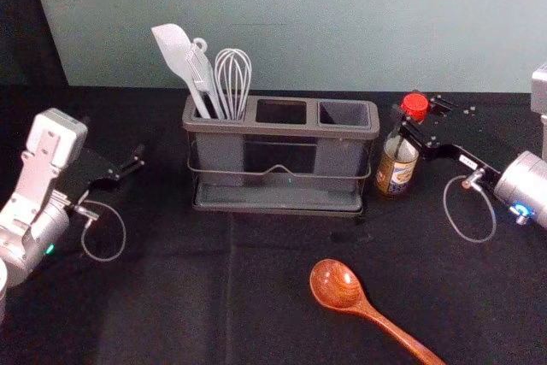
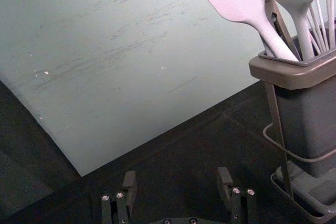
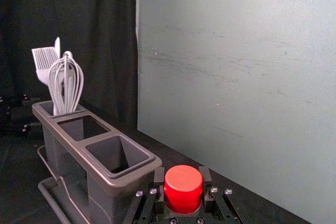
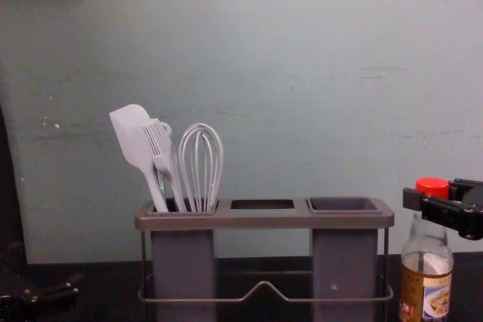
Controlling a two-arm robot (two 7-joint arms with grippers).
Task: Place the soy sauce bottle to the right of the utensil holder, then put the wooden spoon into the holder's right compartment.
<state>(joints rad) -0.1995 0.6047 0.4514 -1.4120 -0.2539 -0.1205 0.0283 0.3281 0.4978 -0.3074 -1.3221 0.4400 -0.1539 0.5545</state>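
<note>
While placing the bottle [image 1: 397, 170] right of the holder [image 1: 282, 128], had right gripper [image 3: 182, 176] closed around its neck, left gripper [image 2: 177, 178] idle, wide open, at left; next, probably needed gentle release.

From above, the middle and right compartments [image 1: 344, 112] can be entered; the left is blocked by utensils [image 1: 205, 74]. Between holder [image 1: 256, 129] and bottle [image 1: 397, 168], only a narrow gap is left, crowded by the right hand [image 1: 417, 115]. Wider room is left between holder and left hand [image 1: 128, 160].
</note>
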